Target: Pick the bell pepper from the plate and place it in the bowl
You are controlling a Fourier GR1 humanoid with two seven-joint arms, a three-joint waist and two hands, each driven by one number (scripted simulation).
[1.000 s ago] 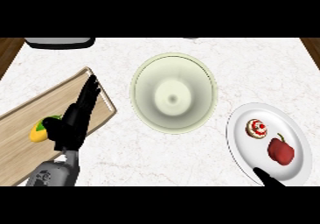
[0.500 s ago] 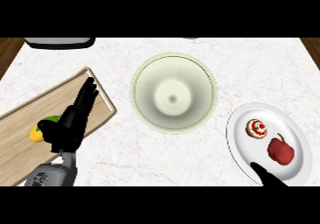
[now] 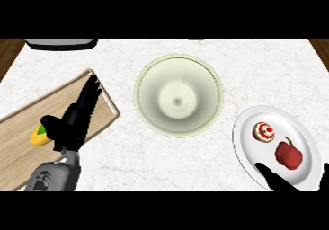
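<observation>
Right hand (image 3: 281, 181) has come further up from the lower edge since a second ago; its thumb tip now overlaps the plate (image 3: 250, 150), left of the pepper's lower end. Only thumb and one fingertip show, spread wide, holding nothing. Left hand, pepper, bowl unchanged.

Counts: one counter (image 3: 260, 67); one board (image 3: 34, 126), left; one bowl (image 3: 178, 96), centre; one plate, right; two hands; one pepper; one small red-and-white item (image 3: 264, 132) on the plate; one yellow-green item (image 3: 40, 135) on the board.

Left hand (image 3: 74, 121) lies open over the board, fingers straight, pointing up-right.

Pepper sits on the plate's lower half, red, long axis roughly top to bottom in view, stem end pointing up, slightly left. Untouched by the hand.
</observation>
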